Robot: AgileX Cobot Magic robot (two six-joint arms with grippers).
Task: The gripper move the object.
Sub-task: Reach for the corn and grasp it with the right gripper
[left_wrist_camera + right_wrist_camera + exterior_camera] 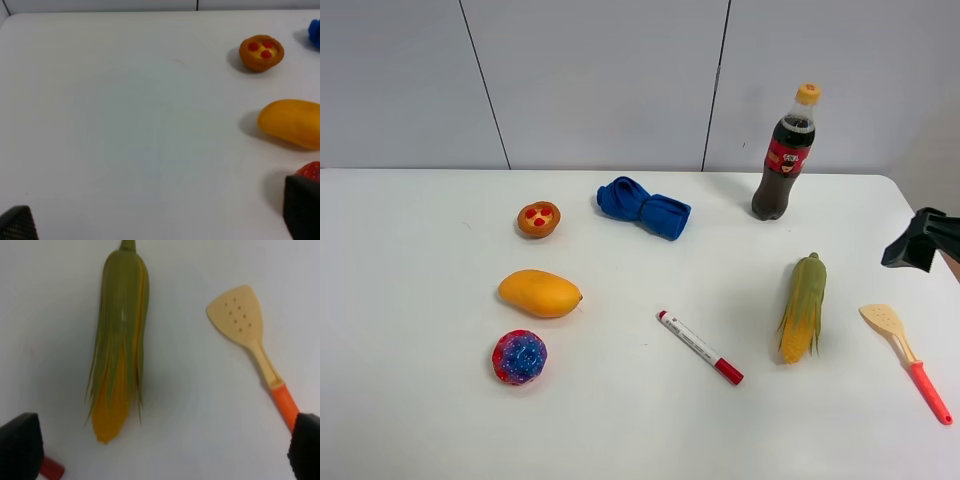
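Its fingers (20,446) spread wide, the black right gripper (162,447) should centre over the green-husked yellow ear of corn (120,340) and close across its thick middle.

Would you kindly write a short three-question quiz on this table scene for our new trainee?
1. True or false: the corn lies apart from the spatula.
2. Which thing stands nearest the corn's green tip? A) bottle B) mango C) ball
3. Fill in: the right gripper above the corn is ___ (open or shut).

Key: 1. True. 2. A. 3. Open.
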